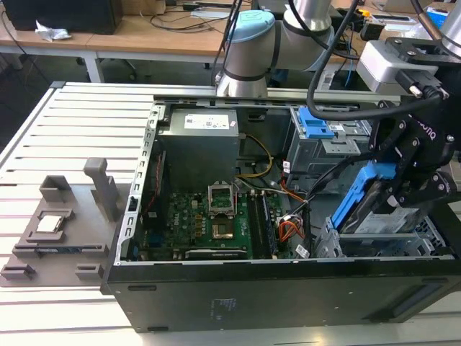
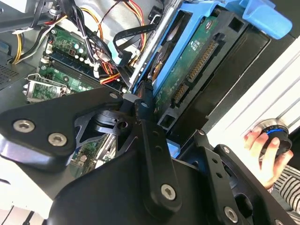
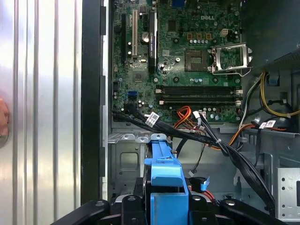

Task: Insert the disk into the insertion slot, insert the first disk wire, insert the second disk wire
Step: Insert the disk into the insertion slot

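You have the disk [image 1: 360,198] clamped in the hand [image 1: 392,194], tilted just above the insertion slot [image 1: 385,241] at the exterior view's right. By my judgement it isn't seated yet; both wire steps are left too.

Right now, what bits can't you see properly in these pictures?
- Far face of the disk: the second wrist view shows its circuit-board side, so the other face is turned away.
- Bottom of the insertion slot: in the exterior view the computer case wall hides it.
- The person beyond the hand: cut off by the second wrist view's edge.
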### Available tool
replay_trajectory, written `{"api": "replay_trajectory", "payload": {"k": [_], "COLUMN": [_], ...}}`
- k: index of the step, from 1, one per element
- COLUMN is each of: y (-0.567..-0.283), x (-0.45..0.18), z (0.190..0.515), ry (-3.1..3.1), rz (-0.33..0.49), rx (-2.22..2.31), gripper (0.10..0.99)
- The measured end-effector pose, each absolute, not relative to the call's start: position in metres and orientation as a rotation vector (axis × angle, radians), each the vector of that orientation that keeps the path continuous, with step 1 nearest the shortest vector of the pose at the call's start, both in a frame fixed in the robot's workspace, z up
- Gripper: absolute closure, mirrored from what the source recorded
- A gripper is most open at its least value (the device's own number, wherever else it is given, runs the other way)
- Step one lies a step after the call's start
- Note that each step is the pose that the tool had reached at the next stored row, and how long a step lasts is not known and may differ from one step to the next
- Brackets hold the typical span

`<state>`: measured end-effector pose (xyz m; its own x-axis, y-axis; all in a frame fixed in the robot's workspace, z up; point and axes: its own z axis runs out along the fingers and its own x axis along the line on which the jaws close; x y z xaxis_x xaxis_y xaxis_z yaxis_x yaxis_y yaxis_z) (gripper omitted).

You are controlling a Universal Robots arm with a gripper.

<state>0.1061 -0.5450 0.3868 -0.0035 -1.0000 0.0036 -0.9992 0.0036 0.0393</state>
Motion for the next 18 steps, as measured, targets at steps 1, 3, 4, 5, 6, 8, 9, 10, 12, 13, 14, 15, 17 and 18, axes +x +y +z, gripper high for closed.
{"api": "replay_trajectory", "payload": {"k": [1,3,4,5,6,8,9,10,12,13,14,15,17,18], "y": [-0.5450,-0.5450,-0.5450,-0.5451,-0.5451,-0.5450,-0.5451,-0.5451,-0.5450,-0.5450,-0.5450,-0.5451,-0.5451,-0.5451], "x": [0.1061,0.1061,0.1060,0.1060,0.1061,0.1061,0.1061,0.1060,0.1061,0.1061,0.1060,0.1060,0.1060,0.1060], "z": [0.3868,0.3866,0.3866,0.3866,0.3865,0.3864,0.3864,0.3863,0.3862,0.3862,0.3861,0.3860,0.3859,0.3858], "ry": [-2.204,-2.204,-2.204,-2.204,-2.204,-2.204,-2.204,-2.204,-2.204,-2.204,-2.204,-2.204,-2.204,-2.204], "rz": [-0.040,-0.040,-0.040,-0.040,-0.040,-0.040,-0.040,-0.040,-0.040,-0.040,-0.040,-0.040,-0.040,-0.040], "rx": [2.196,2.196,2.196,2.196,2.196,2.196,2.196,2.196,2.196,2.196,2.196,2.196,2.196,2.196], "gripper": [0.714,0.647,0.647,0.647,0.647,0.663,0.663,0.725,0.851,0.973,0.980,0.980,0.980,0.980]}}
